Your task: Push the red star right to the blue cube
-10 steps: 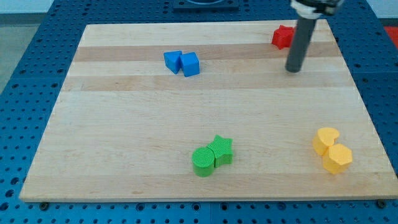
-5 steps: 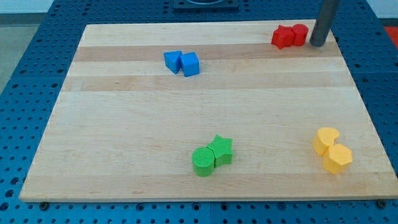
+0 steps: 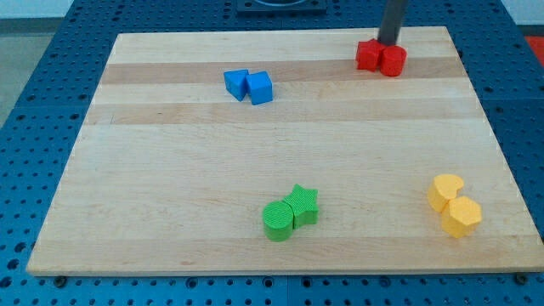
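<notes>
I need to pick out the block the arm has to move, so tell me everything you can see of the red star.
The red star is a small, matt red block with short points, lying flat on the pale wooden board near the view's top edge, right of centre. Its right side touches a second red block, which is round. My tip stands just behind the pair, towards the view's top; whether it touches the star cannot be told. The blue cube lies far off to the view's left.

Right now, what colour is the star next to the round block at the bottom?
Green. The star touches the round green block, seen in the only camera view.
</notes>
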`<action>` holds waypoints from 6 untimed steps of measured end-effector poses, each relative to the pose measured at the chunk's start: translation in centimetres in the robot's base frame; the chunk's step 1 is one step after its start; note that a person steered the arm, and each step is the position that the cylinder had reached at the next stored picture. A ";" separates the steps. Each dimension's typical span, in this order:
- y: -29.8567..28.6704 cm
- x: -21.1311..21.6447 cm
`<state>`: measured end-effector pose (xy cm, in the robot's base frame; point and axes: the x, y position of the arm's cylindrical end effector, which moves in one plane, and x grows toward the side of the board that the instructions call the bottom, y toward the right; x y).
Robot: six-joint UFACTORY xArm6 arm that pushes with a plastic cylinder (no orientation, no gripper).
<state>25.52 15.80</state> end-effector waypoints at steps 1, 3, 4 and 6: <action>-3.5 1.1; -9.4 4.1; -11.7 5.6; -6.2 5.1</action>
<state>30.58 9.63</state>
